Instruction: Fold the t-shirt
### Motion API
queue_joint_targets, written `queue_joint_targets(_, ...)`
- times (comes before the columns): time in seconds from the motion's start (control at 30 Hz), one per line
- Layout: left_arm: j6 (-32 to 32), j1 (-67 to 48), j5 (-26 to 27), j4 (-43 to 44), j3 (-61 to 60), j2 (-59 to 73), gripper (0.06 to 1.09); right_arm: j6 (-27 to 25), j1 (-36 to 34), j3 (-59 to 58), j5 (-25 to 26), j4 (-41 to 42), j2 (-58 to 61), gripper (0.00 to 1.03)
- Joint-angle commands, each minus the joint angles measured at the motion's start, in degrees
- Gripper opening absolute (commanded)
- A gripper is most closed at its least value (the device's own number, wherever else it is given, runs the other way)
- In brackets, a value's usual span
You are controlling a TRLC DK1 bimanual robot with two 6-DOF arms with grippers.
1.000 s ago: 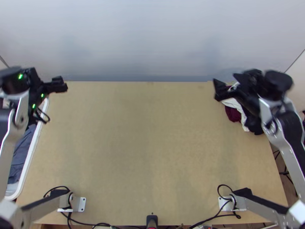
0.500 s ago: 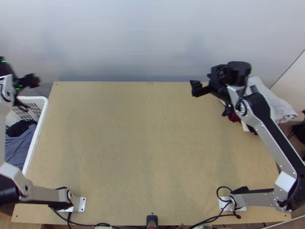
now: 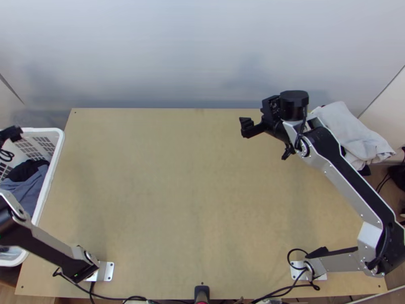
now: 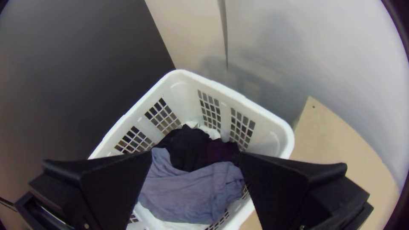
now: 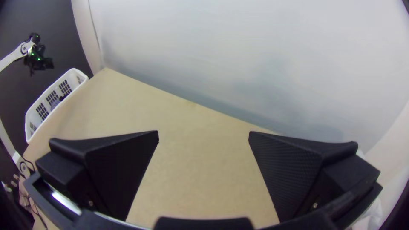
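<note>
Top view: fixed, high over near edge of wooden table (image 3: 197, 192), between bases of left arm (image 3: 48, 248) and right arm (image 3: 349, 190), aimed steeply down, farthest back of 3. Takes in nearly whole tabletop plus pale backdrop (image 3: 202, 55) beyond.
Left wrist view: on left arm, close above white laundry basket (image 4: 251, 106), facing down into it.
Right wrist view: on right arm, fairly near tabletop, angled across it to backdrop and far-left corner.
All 3 share basket, far-left table corner, backdrop.
</note>
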Motion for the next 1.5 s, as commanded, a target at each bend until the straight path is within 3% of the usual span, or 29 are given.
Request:
queue_joint_targets(0.0, 3.18, 4.00, 2.02, 1.19, 1.70, 10.73, 1.03, -0.13, 1.15, -1.56, 0.69, 0.13, 0.08, 0.98)
queue_joint_targets(0.9, -0.24, 3.20, 4.92, 1.72, 11.02, 36.93, 1.04, -1.97, 5.90, -0.33, 9.13, 1.37, 0.34, 0.98)
queue_joint_targets(1.13, -1.12, 1.71, 10.02, 1.63, 11.54, 37.72, 1.04, -2.32, 6.16, -0.33, 9.65, 1.28, 0.69, 0.98)
queue_joint_targets(1.23, -1.91, 1.36, 14.86, 1.46, 11.54, 37.54, 1.03, -2.59, 6.43, -0.25, 10.09, 1.28, 1.13, 0.98)
queue_joint_targets(1.27, -2.27, 1.45, 18.46, 1.46, 11.10, 37.01, 0.93, -2.85, 6.52, -0.25, 10.27, 1.37, 1.39, 0.98)
queue_joint_targets(1.3, -3.23, 2.06, 23.12, 1.63, 10.75, 36.66, 0.76, -3.11, 6.69, -0.25, 10.88, 1.37, 1.57, 0.98)
queue_joint_targets(1.37, -5.78, 4.00, 34.81, 4.27, 10.66, 36.22, 0.07, -3.29, 6.78, 0.19, 11.41, 1.37, 2.01, 0.98)
queue_joint_targets(1.43, -8.95, 5.49, 39.64, 4.88, 11.72, 36.93, 0.09, -3.38, 6.78, 0.72, 11.67, 1.37, 2.27, 0.98)
queue_joint_targets(1.47, -9.21, 5.58, 39.55, 5.32, 11.81, 37.19, 0.09, -3.38, 6.78, 0.98, 11.76, 1.37, 2.45, 0.98)
